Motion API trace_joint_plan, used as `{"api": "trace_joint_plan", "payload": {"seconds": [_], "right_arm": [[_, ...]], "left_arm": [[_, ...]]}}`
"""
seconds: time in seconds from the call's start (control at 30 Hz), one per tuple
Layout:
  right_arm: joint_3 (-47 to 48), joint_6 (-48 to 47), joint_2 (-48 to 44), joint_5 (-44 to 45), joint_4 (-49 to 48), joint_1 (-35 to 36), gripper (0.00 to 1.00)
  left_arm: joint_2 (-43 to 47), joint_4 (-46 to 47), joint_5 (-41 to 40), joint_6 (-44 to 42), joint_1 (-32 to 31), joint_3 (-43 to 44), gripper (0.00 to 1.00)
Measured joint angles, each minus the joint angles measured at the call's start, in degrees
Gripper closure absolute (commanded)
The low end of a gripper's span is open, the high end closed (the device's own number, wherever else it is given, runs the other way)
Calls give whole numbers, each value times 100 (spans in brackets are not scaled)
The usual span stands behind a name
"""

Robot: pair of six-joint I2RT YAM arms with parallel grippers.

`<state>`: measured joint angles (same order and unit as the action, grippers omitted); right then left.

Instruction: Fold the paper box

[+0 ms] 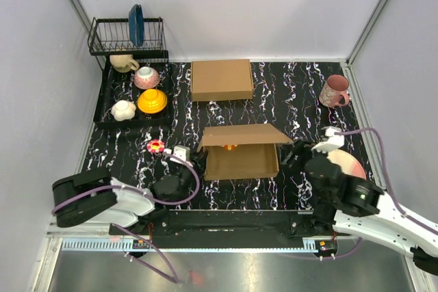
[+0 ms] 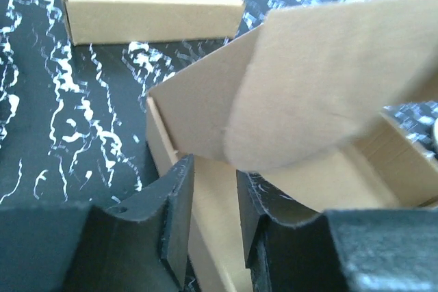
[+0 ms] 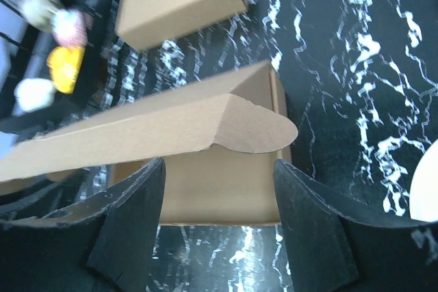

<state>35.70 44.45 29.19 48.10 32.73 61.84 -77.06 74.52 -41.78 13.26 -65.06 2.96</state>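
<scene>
The paper box (image 1: 241, 161) lies in the middle of the table as a shallow brown cardboard tray, its lid (image 1: 243, 135) half raised with rounded side flaps (image 3: 263, 128). My left gripper (image 1: 196, 162) is at the box's left wall (image 2: 161, 135). Its jaws (image 2: 214, 169) stand apart astride that wall, with a gap showing. My right gripper (image 1: 291, 155) is just off the box's right side. It (image 3: 219, 165) is wide open with nothing between the fingers (image 3: 137, 210), and the box (image 3: 219, 189) lies beyond them.
A neatly formed brown box (image 1: 221, 79) sits behind the paper box. A dish rack (image 1: 126, 35) and a tray of bowls (image 1: 102, 100) stand at the back left, a pink mug (image 1: 334, 91) at the back right. A plate (image 1: 345, 164) lies by the right arm, a small flower-shaped object (image 1: 156, 146) to the left.
</scene>
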Motion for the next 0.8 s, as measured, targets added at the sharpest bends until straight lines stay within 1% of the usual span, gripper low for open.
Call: {"api": "trace_joint_plan", "payload": {"seconds": [0.13, 0.23, 0.3, 0.4, 0.47, 0.5, 0.53, 0.6, 0.63, 0.7, 0.8], "right_arm": [[654, -332, -466, -83, 299, 2, 27], [1220, -723, -570, -70, 262, 2, 26], [1438, -1036, -555, -59, 42, 2, 26], [1537, -1574, -289, -55, -542, 4, 30], [1563, -1928, 284, -72, -1034, 4, 43], [1587, -2076, 686, -70, -1241, 4, 48], [1644, -2216, 1147, -72, -1414, 2, 60], [1768, -2435, 2015, -90, -1672, -4, 69], [1840, -2509, 2479, -129, -1768, -33, 73], [1882, -2586, 3200, -299, -1849, -122, 75], [1751, -2577, 3591, -564, -1860, -258, 75]], "left_arm": [[1080, -166, -339, -15, -323, -11, 64], [2804, -981, -575, 155, -555, -9, 63], [4017, -1967, -710, 326, -592, -11, 63], [5447, -3158, -850, 568, -612, -11, 64], [5923, -3738, -953, 678, -614, -11, 64], [6024, -4041, -1016, 706, -614, -11, 64], [6048, -4288, -1060, 710, -616, -11, 65], [5993, -4828, -1202, 669, -625, -11, 65], [5899, -5023, -1274, 643, -629, -13, 65], [5646, -5298, -1416, 597, -629, 15, 65], [5064, -5622, -1578, 529, -629, 284, 63]]}}
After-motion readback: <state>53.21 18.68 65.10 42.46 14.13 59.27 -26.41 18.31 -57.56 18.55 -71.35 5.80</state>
